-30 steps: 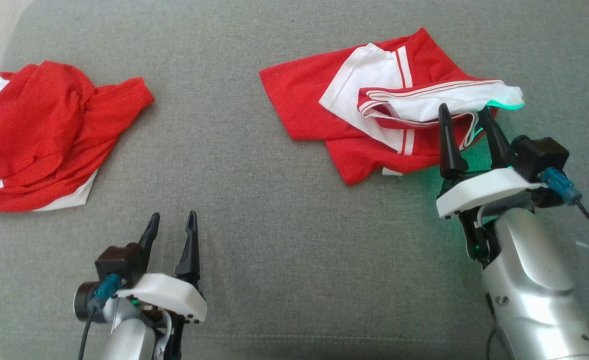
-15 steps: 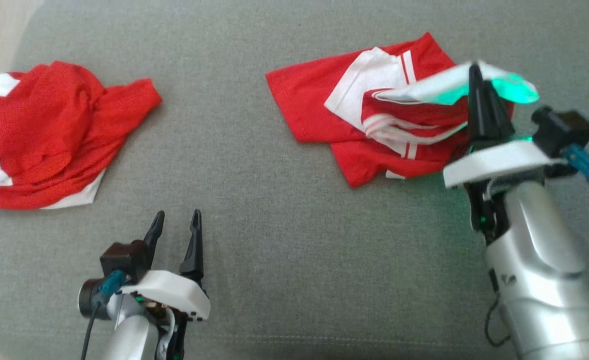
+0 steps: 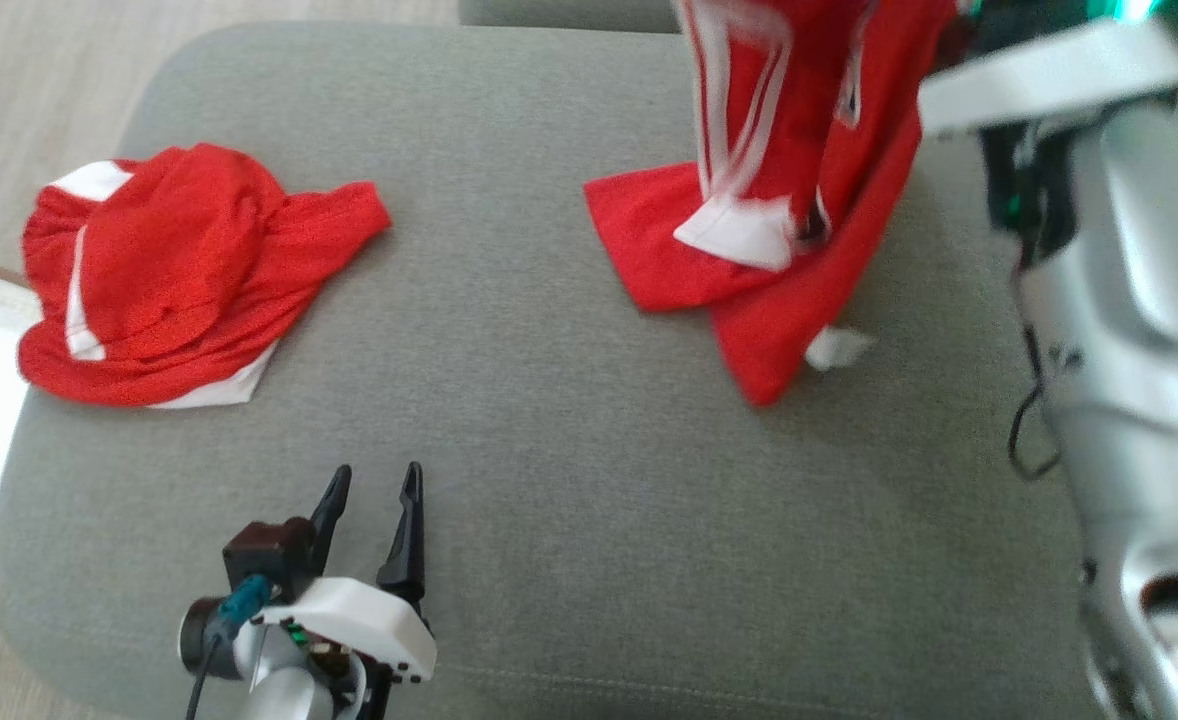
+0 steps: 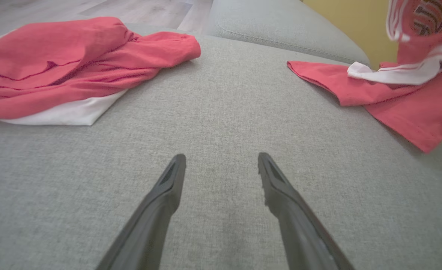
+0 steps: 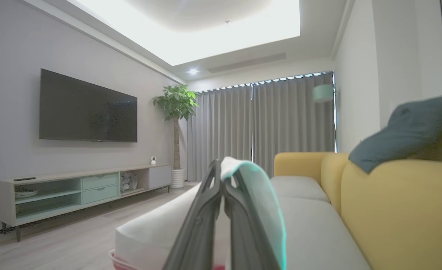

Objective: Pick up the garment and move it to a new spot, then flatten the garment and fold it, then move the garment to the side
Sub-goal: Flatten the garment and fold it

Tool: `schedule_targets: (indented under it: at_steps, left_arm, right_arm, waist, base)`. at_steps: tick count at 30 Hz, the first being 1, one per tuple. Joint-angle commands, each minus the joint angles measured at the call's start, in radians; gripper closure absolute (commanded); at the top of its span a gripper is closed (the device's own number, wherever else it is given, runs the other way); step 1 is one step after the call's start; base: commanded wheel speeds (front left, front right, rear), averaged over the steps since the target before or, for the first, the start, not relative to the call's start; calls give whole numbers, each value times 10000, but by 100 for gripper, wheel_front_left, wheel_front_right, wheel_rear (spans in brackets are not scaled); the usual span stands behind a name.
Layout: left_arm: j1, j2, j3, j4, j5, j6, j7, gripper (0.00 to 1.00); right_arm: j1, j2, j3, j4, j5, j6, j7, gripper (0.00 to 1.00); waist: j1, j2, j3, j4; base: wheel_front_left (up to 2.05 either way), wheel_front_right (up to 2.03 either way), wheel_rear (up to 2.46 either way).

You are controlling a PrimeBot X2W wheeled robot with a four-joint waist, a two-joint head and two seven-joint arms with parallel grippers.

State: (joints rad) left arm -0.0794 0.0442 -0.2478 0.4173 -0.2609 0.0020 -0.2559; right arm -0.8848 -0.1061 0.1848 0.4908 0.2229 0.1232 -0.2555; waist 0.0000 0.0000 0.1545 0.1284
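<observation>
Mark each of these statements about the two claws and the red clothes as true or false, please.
1. The left claw is open and empty. True.
2. The right claw is open. False: it is shut on white cloth of the hanging garment.
3. The hanging garment lies flat on the cushion. False: its upper part is in the air, and its lower part rests on the cushion.
4. The crumpled garment lies on the robot's left side of the cushion. True.

Silver forearm, black-fingered end effector
</observation>
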Motion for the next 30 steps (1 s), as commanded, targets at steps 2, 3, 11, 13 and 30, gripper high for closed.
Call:
schedule_targets:
  at_steps: [2,3,11,13,30]
  left_arm:
    - [-134,60,209,-237,-168,77,-59,0]
    - [-101,60,166,-225,-209,88,-59,0]
    - [131,60,-190,-189,-459,222,-59,0]
    - [168,60,-261,-191,-505,257,-59,0]
    - [121,60,-347,-263,-690,329,-59,0]
  right_arm:
    - [-977,14,477,-163,-62,75,-63,100]
    - [-1224,-2,627,-58,-21,75,-63,100]
    - [-2941,98,2106,613,296,75,-63,100]
    - [-3267,172,2372,685,447,75,-63,100]
    - [-3232,-773,1711,1476,672,75,-63,100]
  waist:
    - [0,0,-188,272]
    - [0,0,-241,363]
    - [0,0,-596,1155]
    - [0,0,-643,1351]
    - [0,0,-131,1430]
  base:
    - [0,0,0]
    - [0,0,0]
    - [0,0,0]
    - [0,0,0]
    - [0,0,0]
